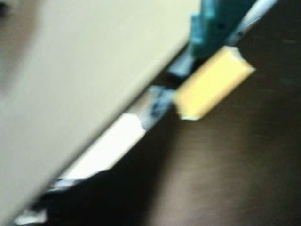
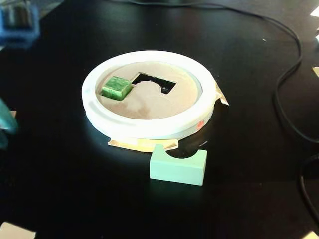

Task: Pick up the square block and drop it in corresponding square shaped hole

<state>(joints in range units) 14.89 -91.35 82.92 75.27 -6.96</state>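
Note:
In the fixed view a dark green square block (image 2: 116,87) sits in a hole at the left of the brown disc (image 2: 149,102) inside a white ring (image 2: 149,127). Its top stands proud of the disc. A cut-out hole (image 2: 158,82) with a rounded bite is open beside it. The wrist view is badly blurred. It shows a teal part of my gripper (image 1: 211,26) at the top edge, and a yellow strip of tape just below it. Whether the jaws hold anything cannot be told. A teal arm part (image 2: 6,127) shows at the fixed view's left edge, away from the ring.
A light green block with a half-round notch (image 2: 178,165) lies on the black table in front of the ring. Black cables (image 2: 286,84) run along the right side. A blurred blue object (image 2: 19,22) is at the back left. A pale surface (image 1: 84,70) fills the wrist view's left.

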